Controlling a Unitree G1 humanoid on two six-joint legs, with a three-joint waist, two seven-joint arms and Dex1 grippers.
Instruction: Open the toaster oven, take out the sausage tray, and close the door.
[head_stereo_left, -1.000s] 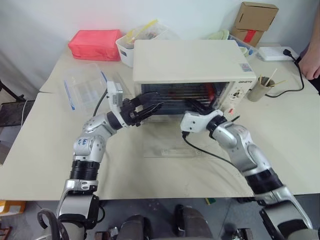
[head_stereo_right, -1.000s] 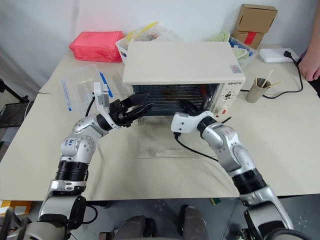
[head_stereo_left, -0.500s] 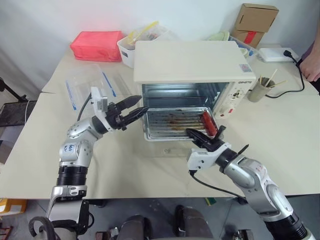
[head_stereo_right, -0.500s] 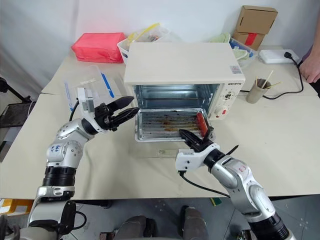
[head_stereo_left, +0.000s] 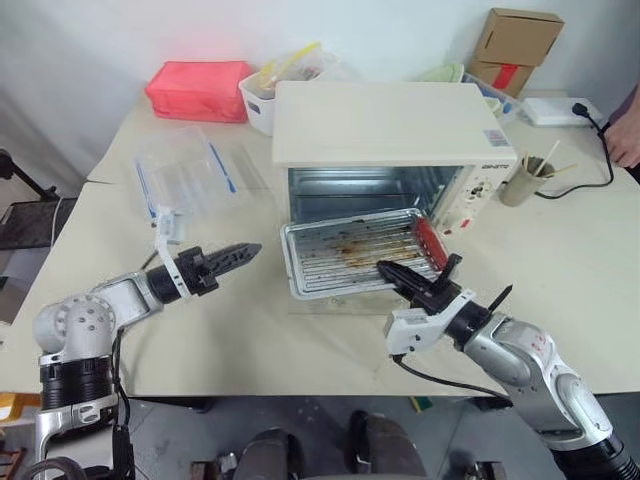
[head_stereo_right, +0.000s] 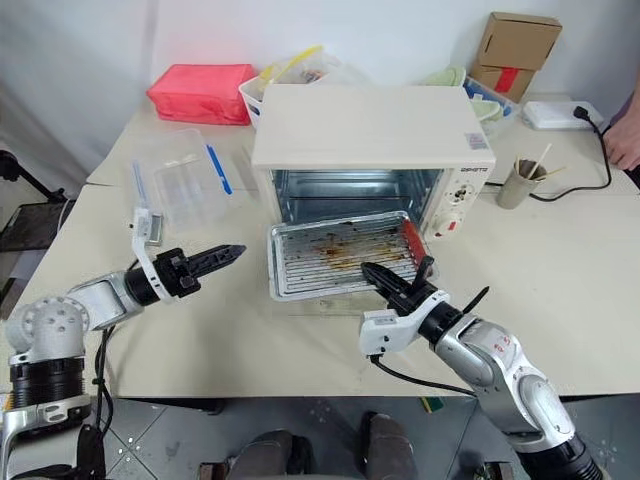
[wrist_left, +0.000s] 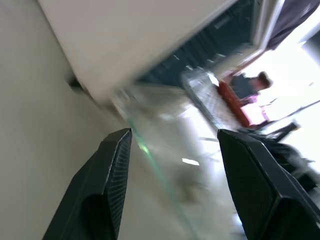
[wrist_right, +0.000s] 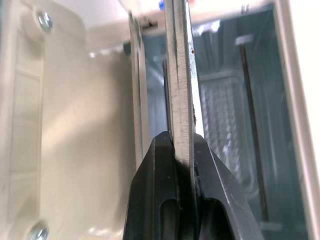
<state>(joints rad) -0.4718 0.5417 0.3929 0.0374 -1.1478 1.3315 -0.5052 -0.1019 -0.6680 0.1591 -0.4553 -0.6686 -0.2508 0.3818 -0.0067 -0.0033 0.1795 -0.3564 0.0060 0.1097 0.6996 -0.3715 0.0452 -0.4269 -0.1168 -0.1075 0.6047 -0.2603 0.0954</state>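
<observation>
since a second ago the tray (head_stereo_left: 355, 253) has come out of the oven (head_stereo_left: 385, 135); back then the right gripper (head_stereo_left: 398, 275) was reaching inside, now it sits at the tray's near edge, close to its right corner, fingers clamped on the rim; the right wrist view shows the thin metal edge pinched between the two pads (wrist_right: 162, 175). tray is mostly out, held above the flat-open glass door (head_stereo_right: 330, 300), its far edge at the oven mouth. long axis runs left-right across the oven front, tilted a bit with the left end nearer the robot. ridged bottom with brown grease, one red sausage (head_stereo_left: 431, 243) lying along the right short side, pointing front to back.

left gripper (head_stereo_left: 243, 251) has pulled away to the left, off the oven, over bare table (head_stereo_left: 250, 330) and well apart from the tray, pointing right toward it; fingers (wrist_left: 112, 165) stand apart, nothing between them. clear plastic container (head_stereo_left: 180, 165) with blue clips sits behind it.
</observation>
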